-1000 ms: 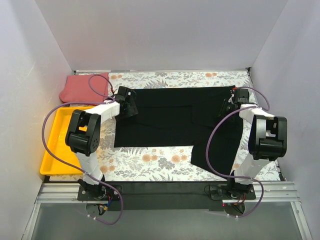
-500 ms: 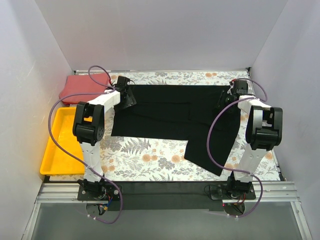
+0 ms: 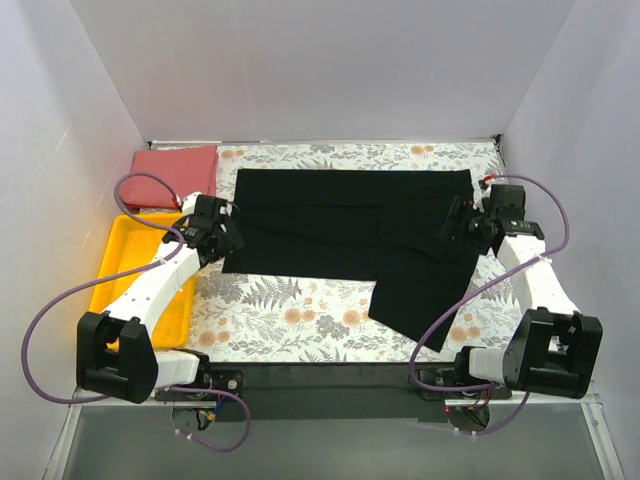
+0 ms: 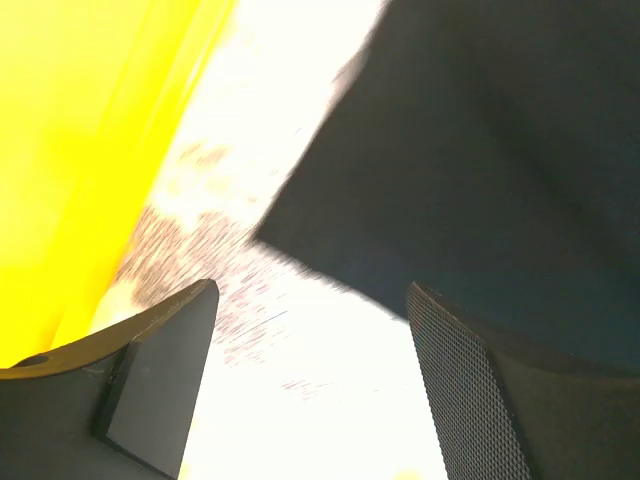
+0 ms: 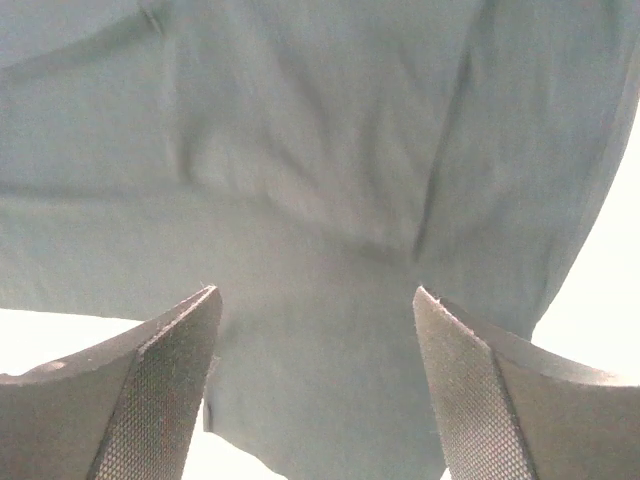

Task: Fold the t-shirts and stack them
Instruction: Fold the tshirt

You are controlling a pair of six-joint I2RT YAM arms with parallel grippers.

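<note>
The black t-shirt lies spread across the far middle of the floral cloth, partly folded, with a flap hanging toward the front right. The coral-red t-shirt lies folded at the far left corner. My left gripper is open and empty, just off the black shirt's left front corner. My right gripper is open and empty over the shirt's right side, which fills the right wrist view.
A yellow plastic tray sits at the left, beside the left arm; it also shows in the left wrist view. The floral-patterned cloth covers the table. White walls enclose the left, right and back.
Both grippers have let go of the black shirt's far corners and risen. The shirt now lies flat.
</note>
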